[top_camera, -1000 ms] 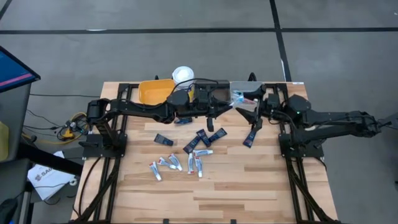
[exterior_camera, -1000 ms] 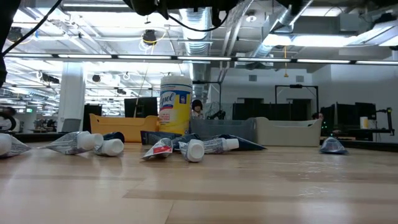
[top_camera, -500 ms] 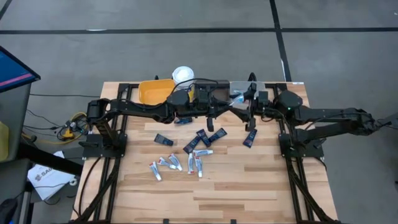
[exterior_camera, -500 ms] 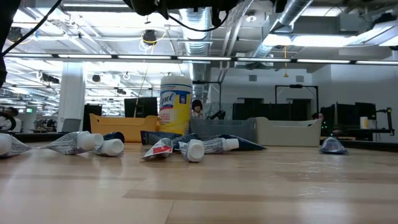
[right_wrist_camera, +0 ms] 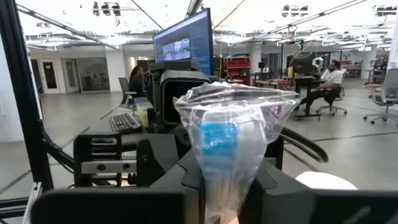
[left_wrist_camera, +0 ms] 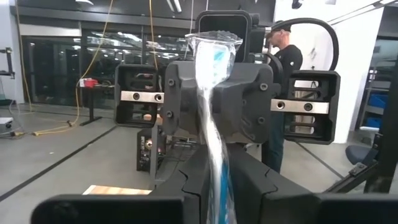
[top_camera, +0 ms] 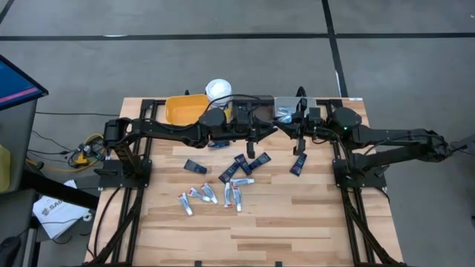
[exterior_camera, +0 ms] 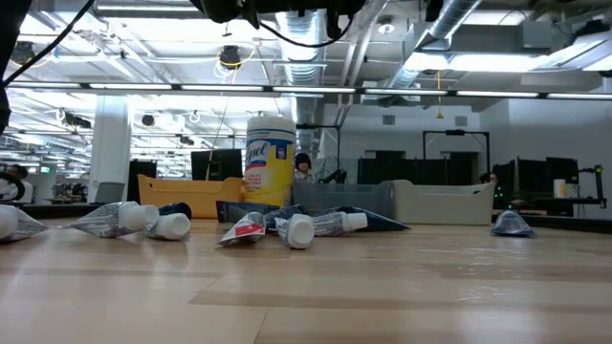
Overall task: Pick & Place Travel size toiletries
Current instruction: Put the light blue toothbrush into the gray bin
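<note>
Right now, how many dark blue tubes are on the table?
6 tubes: one at the left, three bunched in the middle, one partly under the left arm, one alone at the right. The arms may hide more.

Both arms raised mid-table, fingers [left_wrist_camera: 186, 180] face to face.

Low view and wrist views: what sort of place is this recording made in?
Most likely an open robotics lab or workshop. Exposed ducts and strip lights run overhead, desks with dark monitors line the back, and people sit at workstations. The wooden table carries two arms on black frames.
</note>
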